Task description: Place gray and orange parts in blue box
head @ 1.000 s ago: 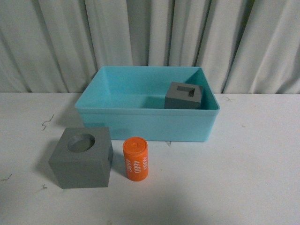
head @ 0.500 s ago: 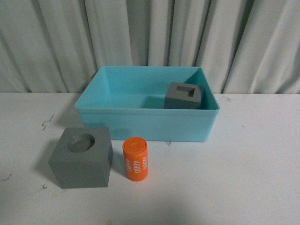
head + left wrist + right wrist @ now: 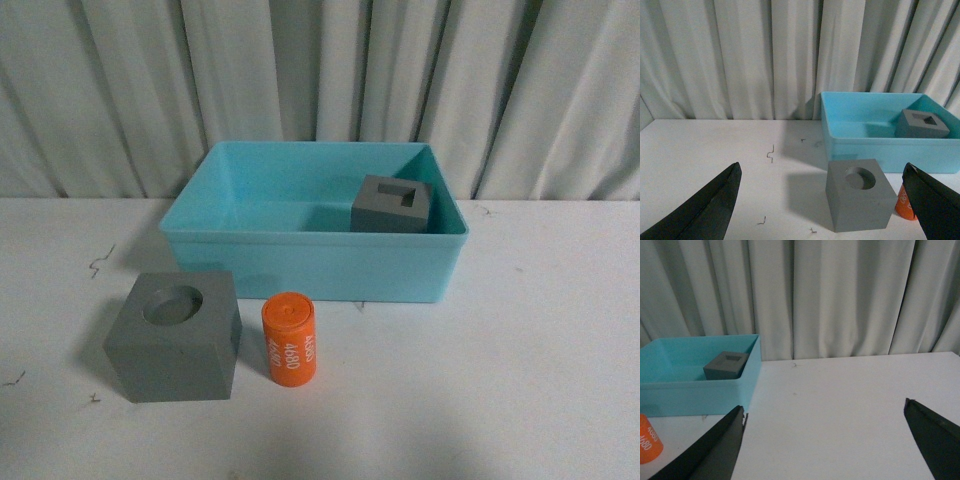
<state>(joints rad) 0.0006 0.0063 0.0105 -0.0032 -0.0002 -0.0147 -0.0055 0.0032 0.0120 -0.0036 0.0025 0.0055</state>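
Note:
A gray cube with a round top recess (image 3: 176, 336) stands on the white table, in front of the blue box's left end. An orange cylinder printed "4680" (image 3: 289, 339) stands just right of it. The blue box (image 3: 310, 262) sits behind them and holds a gray cube with a rectangular slot (image 3: 391, 204) at its right end. Neither arm shows in the front view. My left gripper (image 3: 822, 175) is open, with the round-recess cube (image 3: 859, 199) ahead between its fingers and the orange cylinder (image 3: 903, 204) beside it. My right gripper (image 3: 824, 407) is open over bare table; the box (image 3: 695, 395) is off to one side.
A white table (image 3: 520, 360) carries everything, with small dark marks (image 3: 102, 260) on its left part. A pale pleated curtain (image 3: 320, 70) hangs close behind the box.

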